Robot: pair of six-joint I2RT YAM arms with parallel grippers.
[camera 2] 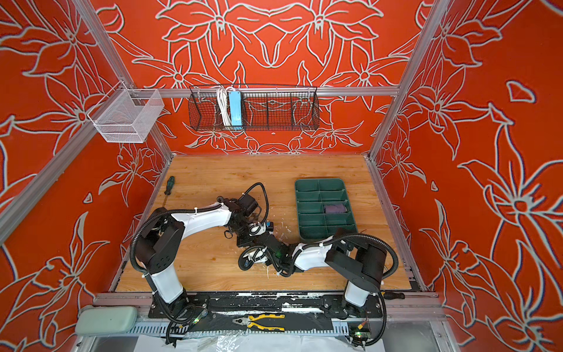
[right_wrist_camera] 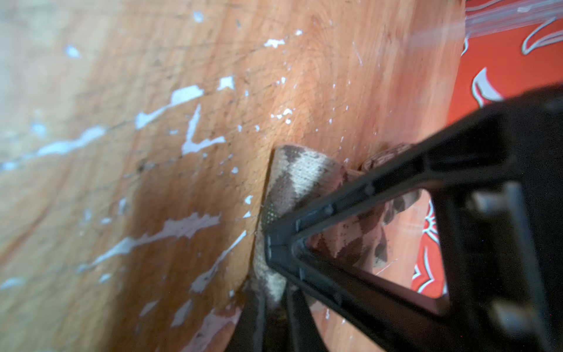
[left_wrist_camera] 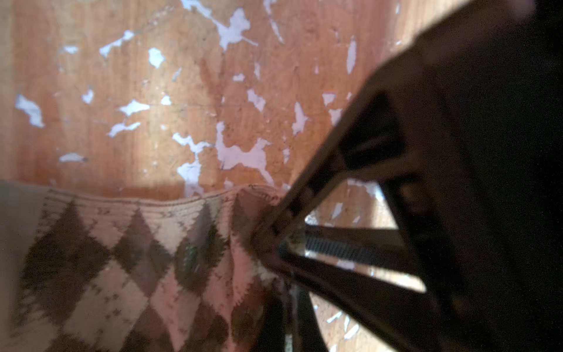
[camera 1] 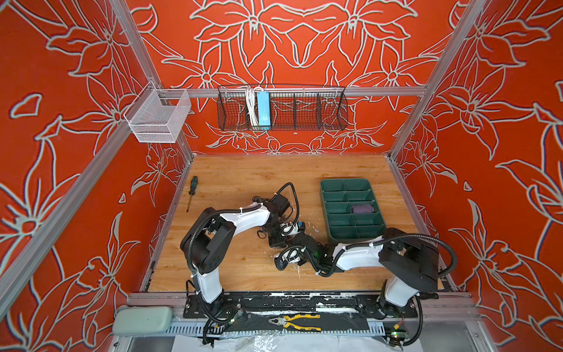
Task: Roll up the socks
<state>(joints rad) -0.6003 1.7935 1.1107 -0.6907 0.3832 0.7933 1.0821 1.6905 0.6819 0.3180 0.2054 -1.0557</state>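
Note:
A beige sock with brown argyle diamonds (left_wrist_camera: pixel 122 259) lies on the worn wooden table. My left gripper (left_wrist_camera: pixel 285 307) is shut on one edge of it. The same argyle sock (right_wrist_camera: pixel 300 176) shows folded up in the right wrist view, where my right gripper (right_wrist_camera: pixel 275 297) pinches its fabric shut. In both top views the two grippers meet at the table's middle, left (camera 1: pixel 276 242) just behind right (camera 1: pixel 279 263), and hide that sock. A rolled purple sock (camera 1: pixel 361 209) sits in a compartment of the green tray (camera 1: pixel 333 186).
The green divided tray (camera 2: pixel 307 186) stands right of the grippers. A screwdriver (camera 1: pixel 192 190) lies by the left wall. A black wire basket (camera 1: pixel 281 109) and a white mesh basket (camera 1: pixel 158 117) hang on the rails. Yellow pliers (camera 1: pixel 297 323) lie past the front edge.

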